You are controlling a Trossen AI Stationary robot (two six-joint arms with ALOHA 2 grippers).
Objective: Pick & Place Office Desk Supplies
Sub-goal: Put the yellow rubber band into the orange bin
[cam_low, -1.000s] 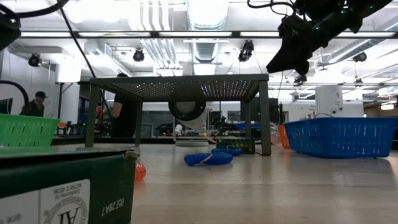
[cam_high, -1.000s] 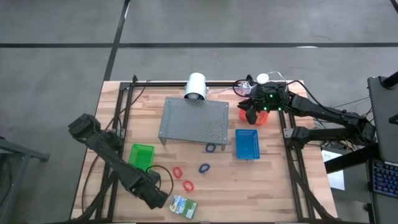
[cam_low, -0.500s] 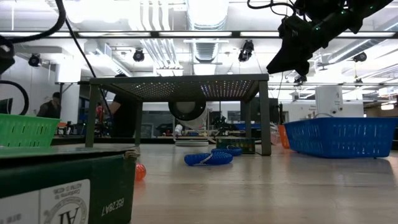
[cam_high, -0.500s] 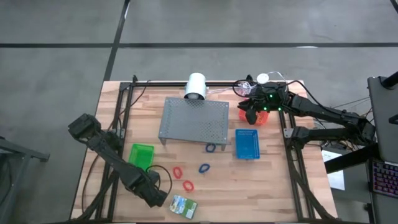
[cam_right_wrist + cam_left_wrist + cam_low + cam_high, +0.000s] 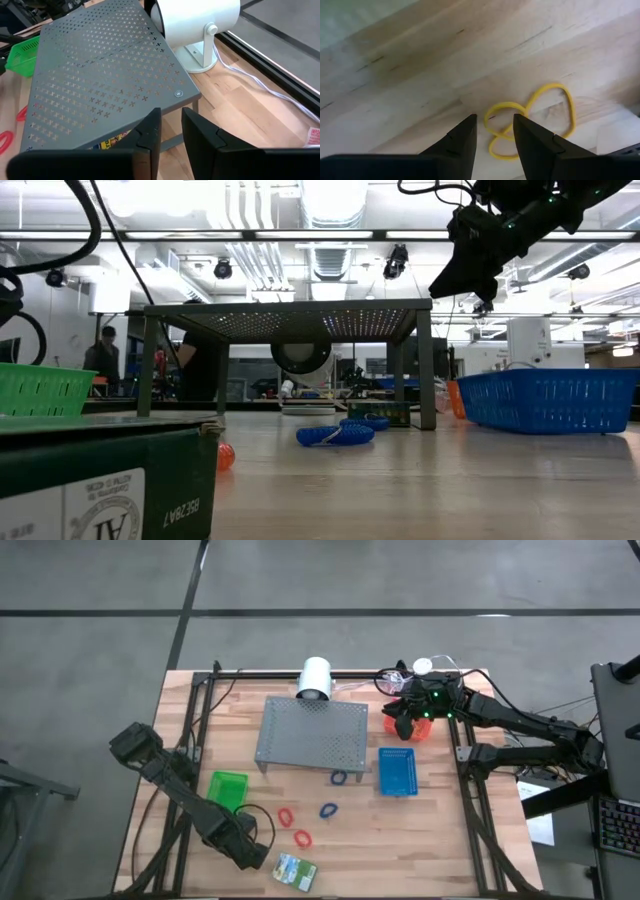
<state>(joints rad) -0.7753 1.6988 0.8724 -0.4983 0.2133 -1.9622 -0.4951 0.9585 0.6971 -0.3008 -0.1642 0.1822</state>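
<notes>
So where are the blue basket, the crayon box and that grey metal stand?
blue basket point(image 5: 397, 772): high view, on its mesh floor.
crayon box point(image 5: 295, 870): high view, middle of its green-and-yellow top face.
grey metal stand point(image 5: 312, 733): high view, centre of its perforated top.

A robotics lab — a wooden table point(image 5: 430, 830) on grey concrete floor point(image 5: 300, 580), strip ceiling lights point(image 5: 330, 200), hanging cameras point(image 5: 398, 260), and equipment-crowded benches point(image 5: 330, 395) behind.
</notes>
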